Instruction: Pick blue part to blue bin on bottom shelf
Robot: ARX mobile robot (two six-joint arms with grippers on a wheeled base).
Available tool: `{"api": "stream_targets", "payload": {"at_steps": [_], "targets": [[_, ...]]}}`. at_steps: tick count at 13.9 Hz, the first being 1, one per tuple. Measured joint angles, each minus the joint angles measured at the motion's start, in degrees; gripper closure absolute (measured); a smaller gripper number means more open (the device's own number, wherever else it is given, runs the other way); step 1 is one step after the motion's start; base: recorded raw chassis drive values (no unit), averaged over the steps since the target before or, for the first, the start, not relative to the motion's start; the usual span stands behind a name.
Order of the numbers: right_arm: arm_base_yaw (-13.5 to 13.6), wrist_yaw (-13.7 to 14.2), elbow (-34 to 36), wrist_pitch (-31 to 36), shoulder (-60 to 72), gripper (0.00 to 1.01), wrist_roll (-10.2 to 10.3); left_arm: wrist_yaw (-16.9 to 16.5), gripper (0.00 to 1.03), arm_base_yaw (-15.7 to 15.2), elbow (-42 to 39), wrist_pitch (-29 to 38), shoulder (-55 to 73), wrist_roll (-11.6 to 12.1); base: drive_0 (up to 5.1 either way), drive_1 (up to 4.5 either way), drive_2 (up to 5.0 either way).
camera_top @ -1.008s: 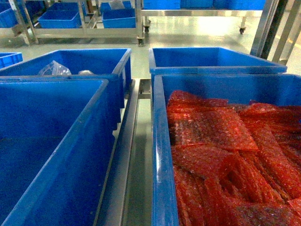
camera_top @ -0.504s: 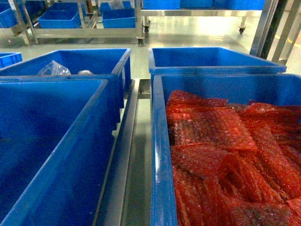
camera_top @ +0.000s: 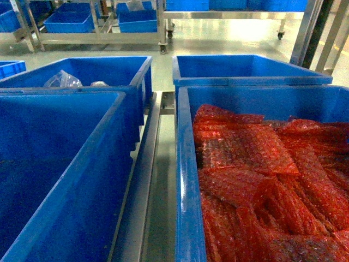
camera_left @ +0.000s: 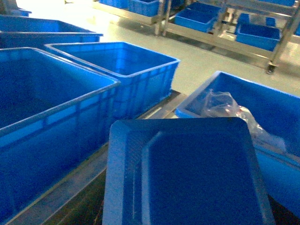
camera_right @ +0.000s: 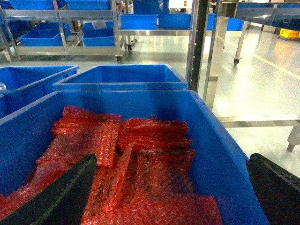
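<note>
Red bubble-wrap pouches (camera_top: 256, 180) are heaped in the near-right blue plastic crate (camera_right: 220, 164). The right claw (camera_right: 173, 197) is spread above them; the left claw's state cannot be told.

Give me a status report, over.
Right pincer open, empty, above the bubble-wrap bin. Left pincer partly visible. Blue part fills left wrist view, grip unconfirmed. No obstruction seen.
</note>
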State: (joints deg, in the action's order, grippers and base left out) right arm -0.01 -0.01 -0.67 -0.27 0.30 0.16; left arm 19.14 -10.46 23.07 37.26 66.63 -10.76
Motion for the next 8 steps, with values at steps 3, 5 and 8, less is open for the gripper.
{"api": "stream_targets", "payload": {"at_steps": [3, 5, 8], "targets": [[0.00, 0.00, 0.00, -0.02, 0.00, 0.03, 0.00, -5.27, 0.33, 0.61, 0.96, -0.81, 2.21, -1.14, 0.0, 0.00, 0.0], [0.00, 0.00, 0.00, -0.02, 0.00, 0.03, 0.00, -5.20, 0.04, 0.48, 0.96, -0.83, 2.10, -1.22, 0.0, 0.00, 0.0], [0.00, 0.00, 0.00, 0.00, 0.00, 0.03, -0.02, -16.85, 0.17, -1.38, -1.16, 8.24, 2.47, 2.51, 0.0, 0.00, 0.0]]}}
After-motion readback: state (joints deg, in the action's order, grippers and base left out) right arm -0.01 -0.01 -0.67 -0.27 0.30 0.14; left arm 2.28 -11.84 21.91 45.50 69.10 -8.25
